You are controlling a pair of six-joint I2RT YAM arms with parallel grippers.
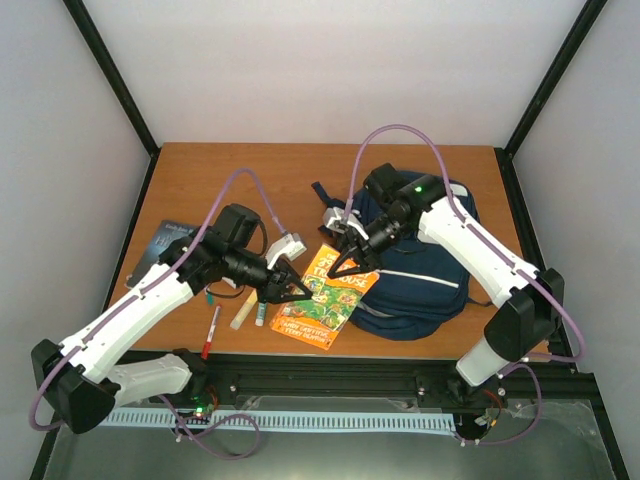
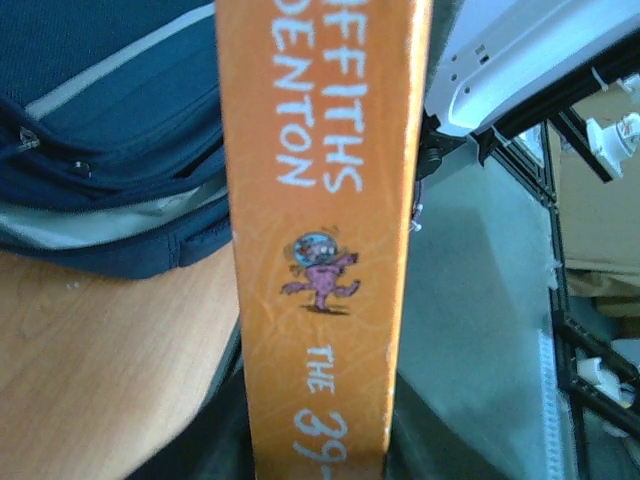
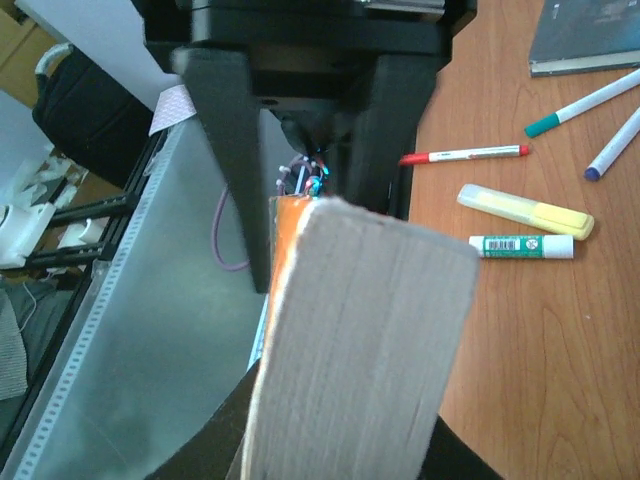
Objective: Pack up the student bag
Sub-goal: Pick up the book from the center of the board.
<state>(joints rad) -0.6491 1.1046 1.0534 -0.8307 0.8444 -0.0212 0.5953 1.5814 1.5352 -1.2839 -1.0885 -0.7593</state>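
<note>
The student bag (image 1: 425,262), navy with white stripes, lies at the right of the table. An orange book (image 1: 325,297) is in the air by its left edge, held by my right gripper only. My left gripper (image 1: 298,290) is open around the book's spine side, and the spine (image 2: 320,250) fills the left wrist view with the bag (image 2: 110,150) behind it. My right gripper (image 1: 342,268) is shut on the opposite side. In the right wrist view the grey page edge (image 3: 360,340) sits between its dark fingers, with the left gripper's fingers (image 3: 225,150) beyond.
Left of the book lie a red marker (image 1: 211,331), a yellow highlighter (image 1: 244,311) and a green-labelled stick (image 1: 260,313). A dark book (image 1: 168,240) lies at the far left. More pens (image 3: 580,105) show beside it. The table's front edge and rail run just below the orange book.
</note>
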